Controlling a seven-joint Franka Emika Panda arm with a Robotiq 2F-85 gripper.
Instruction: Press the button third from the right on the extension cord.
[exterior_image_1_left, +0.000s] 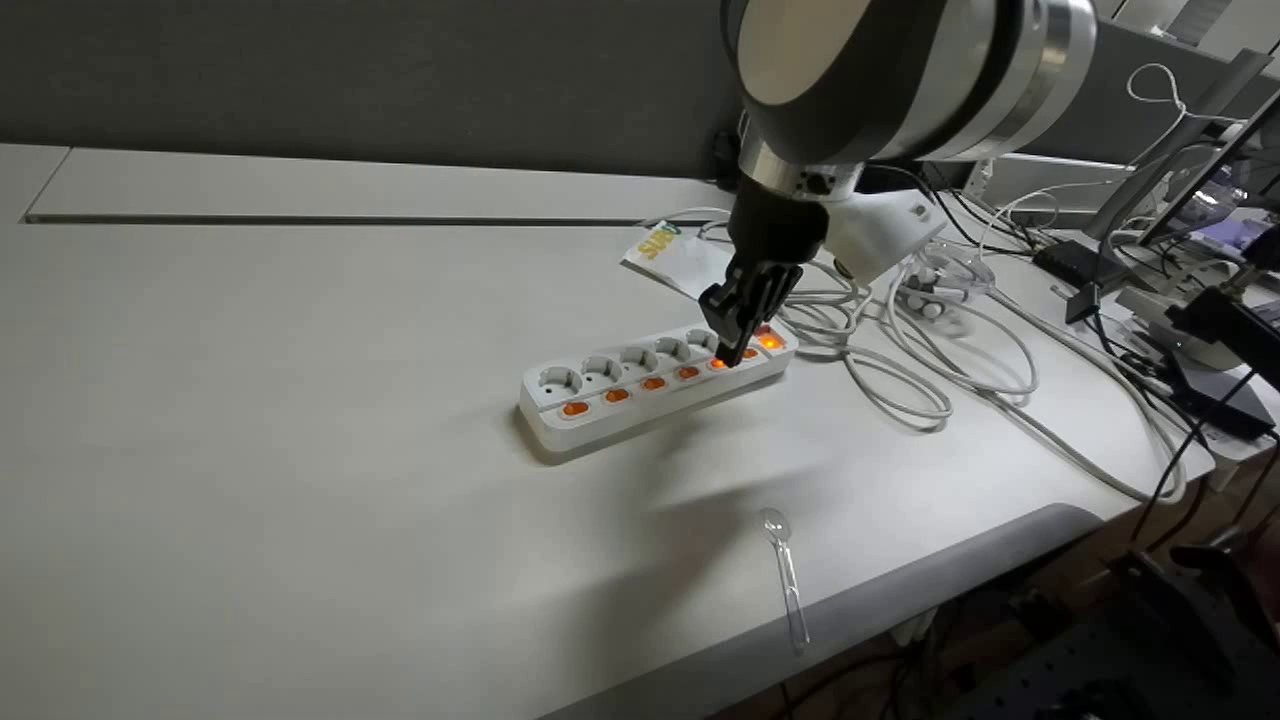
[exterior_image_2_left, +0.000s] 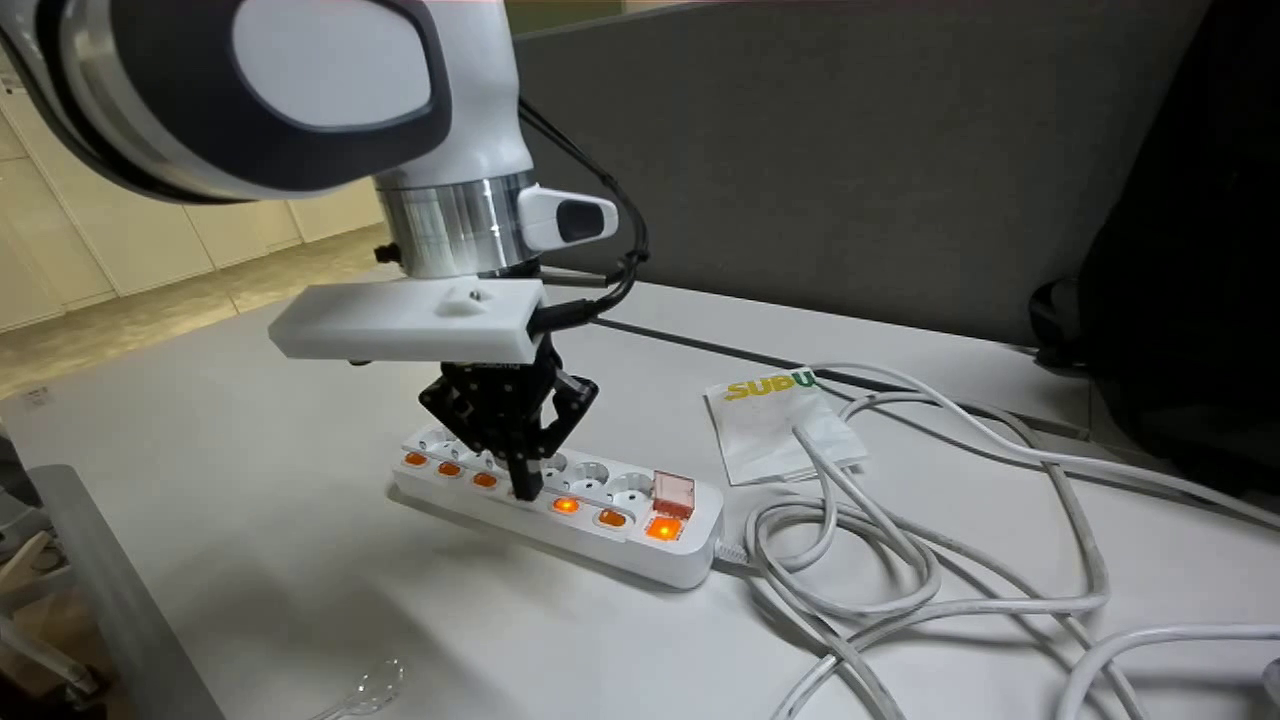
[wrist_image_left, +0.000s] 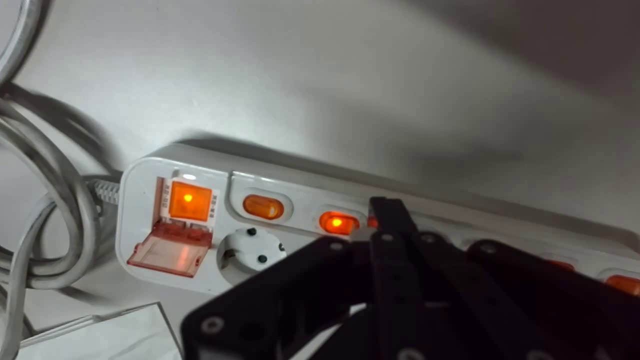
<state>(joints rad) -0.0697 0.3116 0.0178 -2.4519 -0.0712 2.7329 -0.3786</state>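
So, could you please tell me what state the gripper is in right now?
Gripper: closed, holding nothing, its tip down at the power strip.

The extension cord (exterior_image_1_left: 665, 404), a long white strip, lies flat on the table (exterior_image_1_left: 300, 450), face up. The button (exterior_image_1_left: 688, 373), a small orange rocker, is the third small one from the cable end (exterior_image_2_left: 732, 551); it looks unlit, and in the wrist view is mostly hidden.
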